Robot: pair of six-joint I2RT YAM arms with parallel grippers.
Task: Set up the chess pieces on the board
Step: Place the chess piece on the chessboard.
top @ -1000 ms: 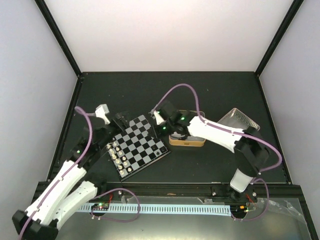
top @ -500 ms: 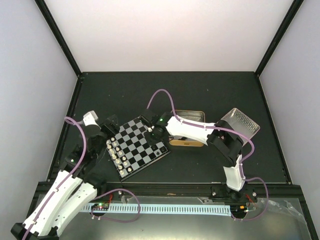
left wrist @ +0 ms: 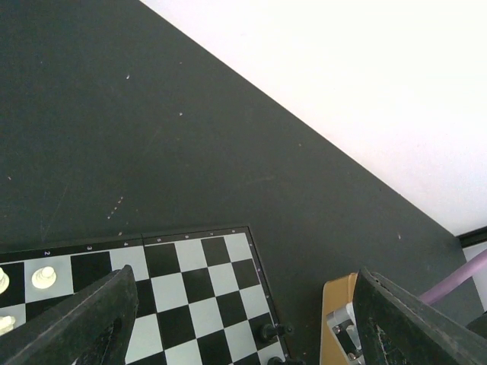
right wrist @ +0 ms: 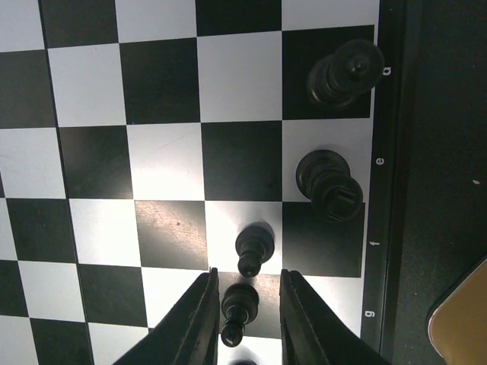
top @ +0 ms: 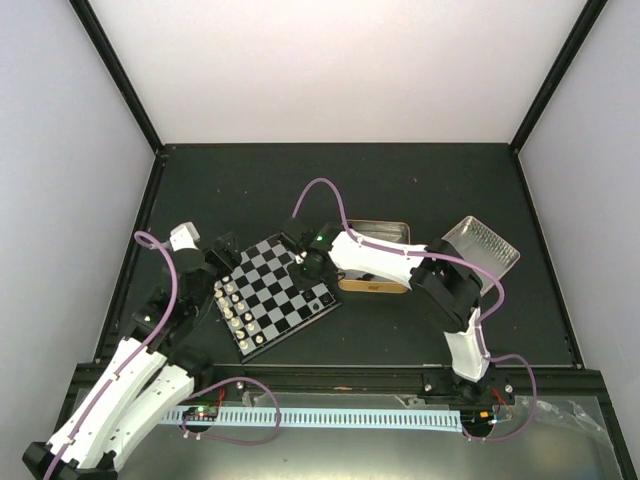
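Observation:
The board lies tilted between the two arms. In the right wrist view, four black chess pieces stand near the board's lettered edge: two tall ones and two pawns. One pawn stands free. The other pawn stands on a dark square between the fingers of my right gripper, which is open, with a gap showing on its right side. My left gripper hangs wide open and empty above the board's far corner, and from there I see black pieces at the edge.
Cream-white pieces line the board's left edge. A gold-rimmed tin sits just right of the board, under my right forearm. Its silvery lid lies further right. Black frame rails bound the dark table.
My right arm swung from the tin to the board's right side, lowered a black pawn, and its jaws have parted. The left arm drew back a little to the left.

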